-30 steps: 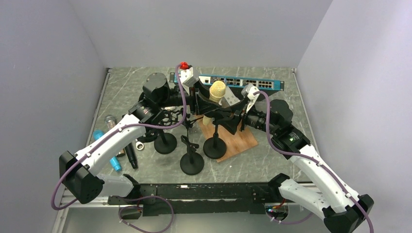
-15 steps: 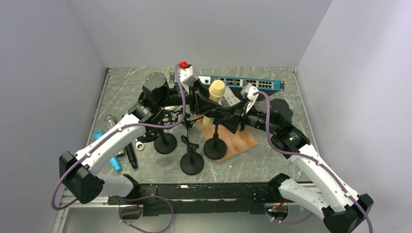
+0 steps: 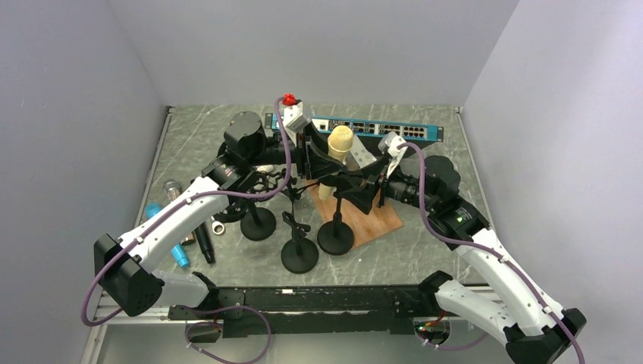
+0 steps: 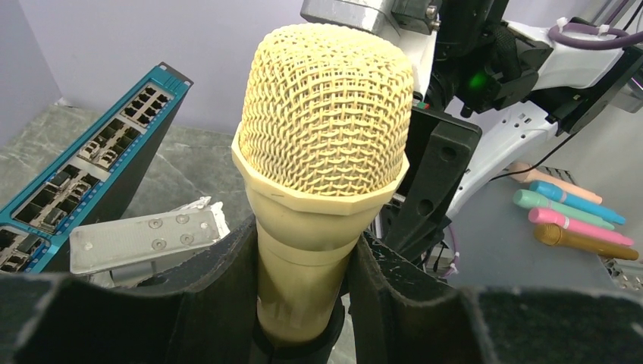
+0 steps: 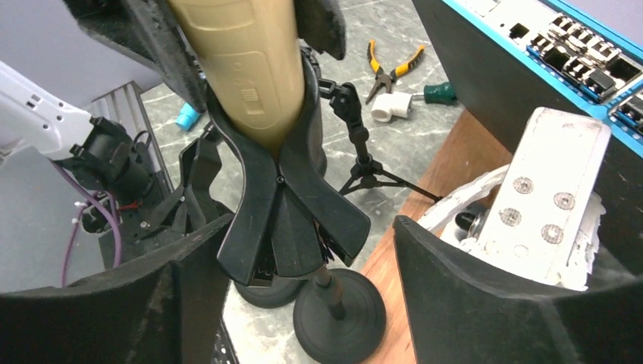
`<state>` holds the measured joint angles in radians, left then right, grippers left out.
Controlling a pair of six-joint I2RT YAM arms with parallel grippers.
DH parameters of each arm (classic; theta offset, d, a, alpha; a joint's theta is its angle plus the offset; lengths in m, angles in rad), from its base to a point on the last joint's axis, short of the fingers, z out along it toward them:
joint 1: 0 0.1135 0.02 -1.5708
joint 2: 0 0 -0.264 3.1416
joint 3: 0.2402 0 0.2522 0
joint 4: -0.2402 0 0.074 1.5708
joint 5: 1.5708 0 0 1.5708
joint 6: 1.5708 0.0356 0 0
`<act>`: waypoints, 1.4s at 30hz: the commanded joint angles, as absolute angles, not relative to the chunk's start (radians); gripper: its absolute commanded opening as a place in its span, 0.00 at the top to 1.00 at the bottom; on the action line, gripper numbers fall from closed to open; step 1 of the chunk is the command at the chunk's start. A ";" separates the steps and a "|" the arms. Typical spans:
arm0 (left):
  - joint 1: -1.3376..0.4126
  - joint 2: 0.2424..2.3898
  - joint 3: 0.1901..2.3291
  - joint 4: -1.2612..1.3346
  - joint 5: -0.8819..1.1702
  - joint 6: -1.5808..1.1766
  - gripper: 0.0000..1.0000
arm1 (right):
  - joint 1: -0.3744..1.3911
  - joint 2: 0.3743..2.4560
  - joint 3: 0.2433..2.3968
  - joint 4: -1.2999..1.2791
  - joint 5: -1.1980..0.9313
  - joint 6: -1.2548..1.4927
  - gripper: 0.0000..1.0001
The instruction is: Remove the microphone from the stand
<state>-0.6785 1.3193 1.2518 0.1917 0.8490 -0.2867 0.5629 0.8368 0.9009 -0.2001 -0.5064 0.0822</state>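
Observation:
The cream-gold microphone [image 3: 339, 144] [image 4: 326, 129] stands upright in the black spring clip [image 5: 292, 220] of a small stand, whose round base [image 3: 336, 236] rests on the corner of a wooden board. My left gripper [image 4: 303, 288] [image 3: 322, 161] is shut on the microphone's body just below the mesh head. My right gripper [image 5: 311, 224] [image 3: 364, 186] is open, one finger on each side of the clip's handles; the left finger is close to one handle, and a gap shows on the right. The microphone's lower body [image 5: 243, 68] still sits between the clip's arms.
A blue network switch [image 3: 364, 129] lies behind the arms. The wooden board [image 3: 383, 220] sits under the stand. Two more black stands [image 3: 258, 224] [image 3: 299, 256] are close on the left. Loose microphones [image 3: 182, 246] lie at the left, and pliers [image 5: 394, 64] lie on the table.
The stand's base has slid a little toward the near edge of the board, and the right gripper has shifted slightly with it. The left gripper keeps its hold on the microphone.

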 commanded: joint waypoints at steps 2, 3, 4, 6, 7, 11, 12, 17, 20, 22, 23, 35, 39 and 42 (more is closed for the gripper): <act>-0.681 1.295 1.294 0.228 0.865 -0.323 1.00 | 0.562 0.874 1.047 -0.323 -0.480 0.056 0.07; -0.681 1.293 1.299 0.215 0.861 -0.313 1.00 | 0.563 0.874 1.059 -0.340 -0.478 0.048 0.04; -0.681 1.292 1.300 0.205 0.857 -0.305 1.00 | 0.562 0.869 1.066 -0.352 -0.471 0.043 0.03; -0.682 1.292 1.304 0.199 0.857 -0.299 1.00 | 0.564 0.861 1.070 -0.364 -0.461 0.034 0.04; -0.681 1.293 1.305 0.202 0.856 -0.301 1.00 | 0.564 0.862 1.074 -0.369 -0.467 0.033 0.05; -0.682 1.300 1.310 0.205 0.862 -0.307 1.00 | 0.577 0.907 1.124 -0.444 -0.509 0.018 0.17; -0.681 1.302 1.311 0.202 0.862 -0.306 1.00 | 0.586 0.917 1.134 -0.463 -0.498 0.011 0.19; -0.682 1.298 1.304 0.202 0.859 -0.303 1.00 | 0.610 0.915 1.134 -0.476 -0.475 0.009 0.29; -0.682 1.298 1.298 0.206 0.861 -0.307 1.00 | 0.612 0.924 1.133 -0.473 -0.485 0.009 0.31; -0.683 1.296 1.295 0.211 0.861 -0.310 1.00 | 0.611 0.930 1.132 -0.472 -0.483 0.009 0.32; -0.682 1.296 1.295 0.212 0.859 -0.310 1.00 | 0.613 0.934 1.135 -0.472 -0.484 0.009 0.35; -0.683 1.296 1.320 0.212 0.867 -0.322 1.00 | 0.624 0.946 1.124 -0.448 -0.436 -0.019 1.00; -0.683 1.296 1.329 0.215 0.874 -0.328 1.00 | 0.627 0.937 1.119 -0.451 -0.422 -0.020 1.00; -0.683 1.301 1.329 0.203 0.873 -0.325 1.00 | 0.627 0.929 1.136 -0.462 -0.428 -0.011 0.66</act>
<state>-0.6769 1.3193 1.2640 0.1654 0.8490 -0.2787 0.6189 0.9390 1.1027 -0.4706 -0.4465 0.0067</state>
